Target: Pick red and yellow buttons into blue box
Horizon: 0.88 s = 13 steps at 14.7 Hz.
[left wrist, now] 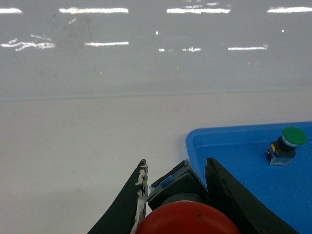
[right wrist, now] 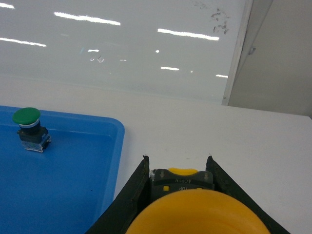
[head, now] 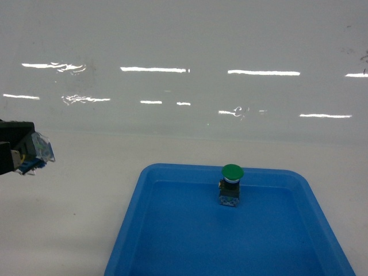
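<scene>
red button (left wrist: 187,218) cut by bottom edge, yellow button (right wrist: 195,212) likewise, bodies perhaps half-hidden

A capped button (head: 231,184) is standing upright in a tray (head: 322,218), near its far wall; the tray is resting on a table (head: 80,201).

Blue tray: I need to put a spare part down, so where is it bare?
The blue tray is bare across its near floor and both sides; only the green button stands near its far rim. The white table left of the tray is bare too.
</scene>
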Tool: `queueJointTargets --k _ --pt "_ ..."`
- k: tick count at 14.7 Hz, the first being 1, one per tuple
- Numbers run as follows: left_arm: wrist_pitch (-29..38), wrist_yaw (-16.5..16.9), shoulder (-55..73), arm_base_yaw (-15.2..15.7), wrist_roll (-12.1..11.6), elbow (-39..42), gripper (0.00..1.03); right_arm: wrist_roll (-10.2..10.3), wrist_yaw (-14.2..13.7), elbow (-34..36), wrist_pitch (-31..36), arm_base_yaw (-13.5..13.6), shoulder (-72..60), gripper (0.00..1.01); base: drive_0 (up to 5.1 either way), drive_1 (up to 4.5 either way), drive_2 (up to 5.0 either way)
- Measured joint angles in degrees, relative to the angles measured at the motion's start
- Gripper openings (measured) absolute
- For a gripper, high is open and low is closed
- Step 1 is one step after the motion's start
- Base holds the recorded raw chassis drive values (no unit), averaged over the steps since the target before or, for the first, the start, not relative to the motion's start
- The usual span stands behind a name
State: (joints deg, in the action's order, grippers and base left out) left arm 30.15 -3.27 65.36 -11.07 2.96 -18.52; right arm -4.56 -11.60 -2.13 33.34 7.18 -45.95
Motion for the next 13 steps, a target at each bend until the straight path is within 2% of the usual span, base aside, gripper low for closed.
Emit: queueJointTargets --k 1,4,13 --pt "1.0 -1.2 -2.2 -0.2 -0.5 0.7 0.31 0.0 0.0 0.0 0.0 0.0 0.0 0.29 0.0 0.00 0.0" --pt "1.0 -1.3 -2.8 -0.3 -1.4 0.7 0.31 0.0 0.0 0.0 0.0 0.0 0.0 0.29 0.0 0.00 0.0" --pt "1.2 -1.6 -2.5 -0.2 -1.5 0.8 0.31 0.0 -0.1 0.0 0.1 0.0 0.0 0.29 0.0 0.00 0.0"
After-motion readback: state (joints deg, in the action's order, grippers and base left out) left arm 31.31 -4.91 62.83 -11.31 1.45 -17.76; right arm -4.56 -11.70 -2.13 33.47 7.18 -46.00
